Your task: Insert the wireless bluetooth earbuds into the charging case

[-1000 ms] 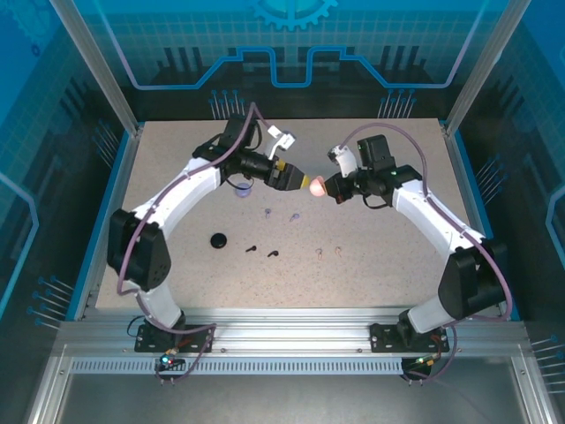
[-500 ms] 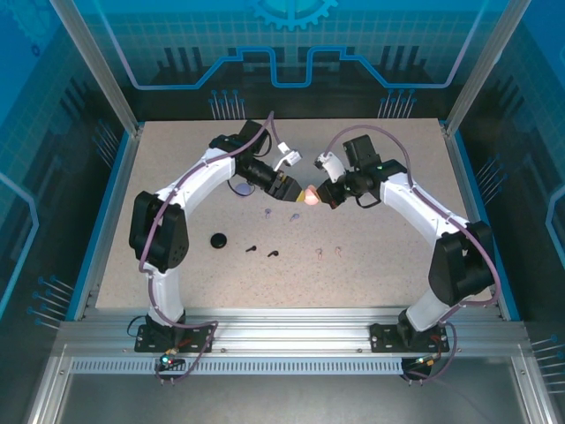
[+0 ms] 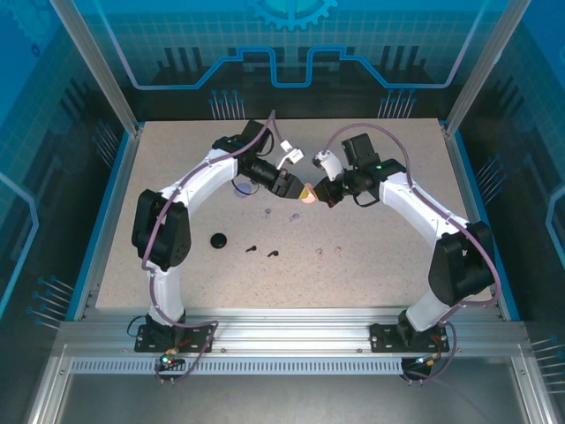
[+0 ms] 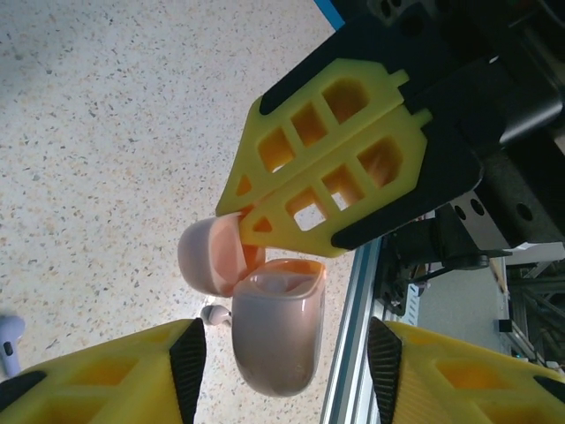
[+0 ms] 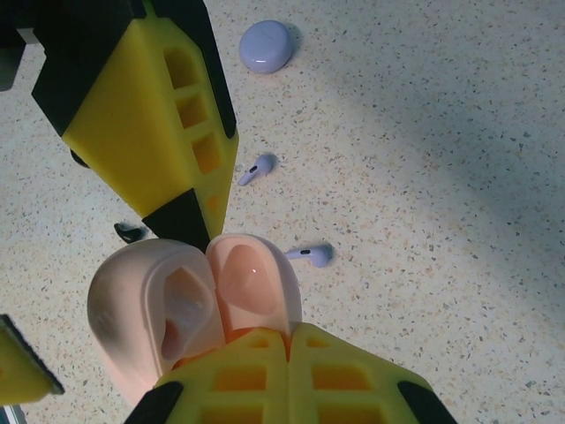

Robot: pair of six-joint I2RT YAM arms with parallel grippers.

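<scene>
Open pale pink charging case (image 4: 275,340) held clear of bench (image 3: 397,256), right pincer (image 5: 287,331) clamped on its lid, left pincer (image 4: 284,349) spread wide astride its body, lilac earbud (image 3: 294,215) at 7 o'clock.

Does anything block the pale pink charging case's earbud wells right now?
Nothing visible does. The right gripper is shut on the pale pink round charging case, lid open and the visible well empty. The open left gripper straddles its body without covering the opening.
</scene>
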